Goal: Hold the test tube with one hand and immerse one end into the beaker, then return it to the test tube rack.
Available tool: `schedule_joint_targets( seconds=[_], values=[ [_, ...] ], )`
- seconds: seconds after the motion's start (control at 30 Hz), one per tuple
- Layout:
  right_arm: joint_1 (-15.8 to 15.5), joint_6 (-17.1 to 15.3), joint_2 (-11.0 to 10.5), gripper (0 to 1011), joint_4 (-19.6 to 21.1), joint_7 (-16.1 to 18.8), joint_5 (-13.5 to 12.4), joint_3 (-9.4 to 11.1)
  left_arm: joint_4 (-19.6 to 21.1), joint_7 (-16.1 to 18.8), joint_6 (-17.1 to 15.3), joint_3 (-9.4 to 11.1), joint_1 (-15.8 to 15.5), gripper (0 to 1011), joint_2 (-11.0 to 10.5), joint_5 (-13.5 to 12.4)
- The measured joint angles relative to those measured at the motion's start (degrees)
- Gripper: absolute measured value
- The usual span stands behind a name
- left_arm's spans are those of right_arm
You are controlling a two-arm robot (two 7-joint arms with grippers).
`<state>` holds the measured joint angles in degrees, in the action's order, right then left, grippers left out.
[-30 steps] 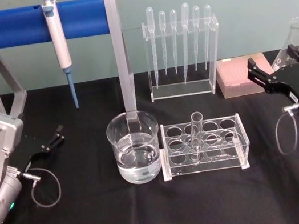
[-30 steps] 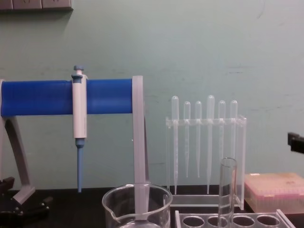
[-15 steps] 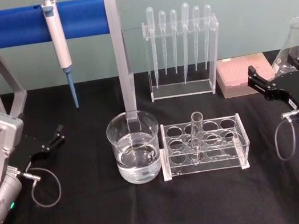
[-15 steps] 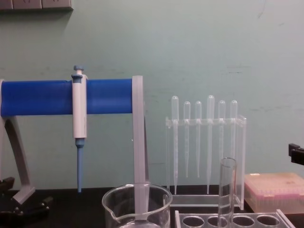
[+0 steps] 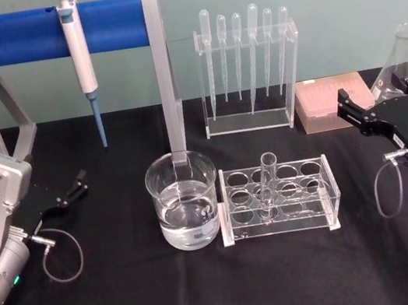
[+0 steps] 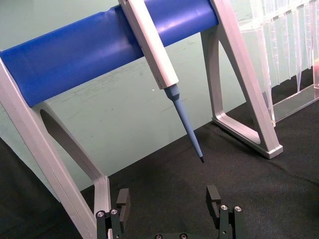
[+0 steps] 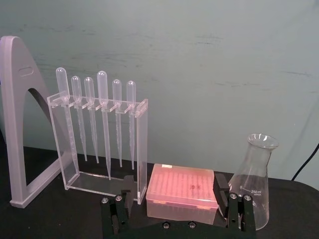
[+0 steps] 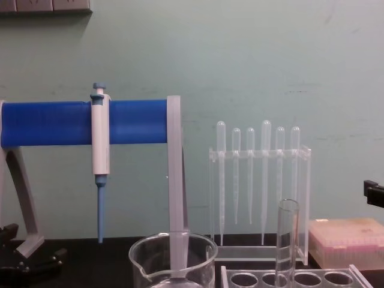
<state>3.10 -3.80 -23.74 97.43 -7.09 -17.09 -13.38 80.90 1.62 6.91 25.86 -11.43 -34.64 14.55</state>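
The test tube (image 5: 267,182) stands upright in a clear rack (image 5: 316,194) at the table's middle; its open top also rises in the chest view (image 8: 287,239). Just left of the rack stands the beaker (image 5: 185,203), part filled with clear liquid, with its spouted rim (image 8: 174,247) low in the chest view. My left gripper (image 5: 80,184) rests open at the far left, well away from both; the left wrist view shows its fingers (image 6: 122,198) spread with nothing between them. My right gripper (image 5: 380,99) hovers open at the far right, beyond the rack, and holds nothing (image 7: 173,191).
A grey stand with a blue bar (image 5: 48,31) holds a micropipette (image 5: 80,60) behind the beaker. A clear holder of plastic pipettes (image 5: 249,73) stands at the back. A pink tip box (image 5: 322,104) and a conical flask (image 5: 401,58) sit close to the right gripper.
My right gripper has sunk a little and shifted slightly, staying open. The left arm, tube and beaker have not moved.
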Motion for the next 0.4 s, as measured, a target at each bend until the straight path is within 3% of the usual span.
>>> schedule_joint_targets(
  seconds=[0.4],
  values=[
    [0.0, 0.1, -0.1, 1003, 0.0, 0.0, -0.1, 0.0, 0.0, 0.0, 0.0, 0.0, 0.0, 1000, 0.0, 0.0]
  ],
)
